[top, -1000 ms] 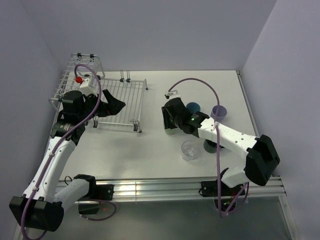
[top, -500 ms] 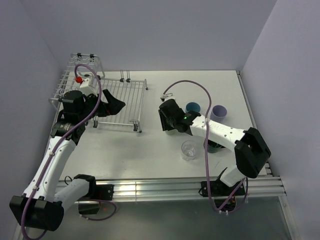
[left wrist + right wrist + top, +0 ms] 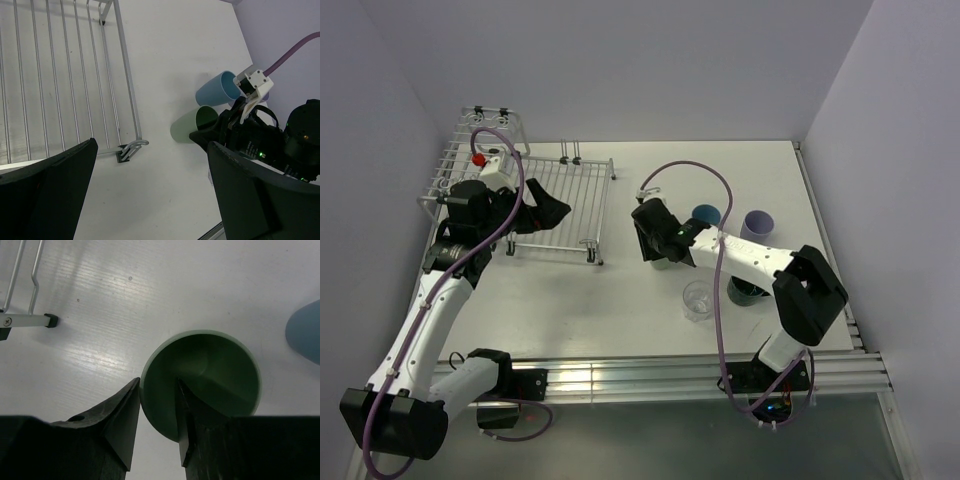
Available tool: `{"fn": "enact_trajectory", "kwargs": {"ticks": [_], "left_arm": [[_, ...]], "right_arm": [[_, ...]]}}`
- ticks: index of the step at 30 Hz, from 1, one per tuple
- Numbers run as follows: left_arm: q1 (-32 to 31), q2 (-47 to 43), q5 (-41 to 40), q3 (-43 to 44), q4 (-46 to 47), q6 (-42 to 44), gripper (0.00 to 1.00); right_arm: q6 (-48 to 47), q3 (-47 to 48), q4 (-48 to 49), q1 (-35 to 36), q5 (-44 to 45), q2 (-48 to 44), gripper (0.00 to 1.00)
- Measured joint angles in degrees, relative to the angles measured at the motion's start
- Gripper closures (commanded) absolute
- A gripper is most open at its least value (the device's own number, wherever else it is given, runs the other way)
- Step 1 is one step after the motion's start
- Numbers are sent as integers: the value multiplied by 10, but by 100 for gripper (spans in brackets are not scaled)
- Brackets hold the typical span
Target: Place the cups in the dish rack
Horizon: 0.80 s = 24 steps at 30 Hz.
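Observation:
A pale green cup stands upright on the table right of the dish rack. My right gripper reaches down over its near-left rim: one finger outside against the wall, the other inside, a gap still between them. From above, this gripper covers most of the cup. A light blue cup, a lavender cup, a clear glass and a dark green mug stand nearby. My left gripper hangs wide open over the rack's flat tray, holding nothing.
The rack's raised basket is at the back left. The rack's foot lies close to the left of the pale green cup. The right arm's purple cable arcs above the cups.
My right gripper has moved down over the pale green cup, its jaws narrowing. The light blue and lavender cups stayed in place. The left arm stayed still.

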Motion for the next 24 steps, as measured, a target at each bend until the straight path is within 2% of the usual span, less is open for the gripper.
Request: {"fn": "enact_trajectory", "kwargs": {"ticks": [7, 9, 10, 11, 14, 24], "left_arm": [[0, 0, 0, 0, 0, 0, 1], [0, 0, -1, 0, 0, 0, 1], [0, 0, -1, 0, 0, 0, 1], [0, 1, -2, 0, 0, 0, 1], [0, 4, -5, 0, 0, 0, 1], [-1, 17, -11, 14, -13, -2, 2]], "right_arm": [[-4, 0, -1, 0, 4, 14, 66], [-6, 0, -1, 0, 5, 15, 71], [-8, 1, -1, 0, 6, 16, 74], [-8, 3, -2, 0, 8, 17, 84], [-10, 14, -8, 0, 8, 24, 100], [-15, 85, -62, -1, -3, 33, 100]]}}
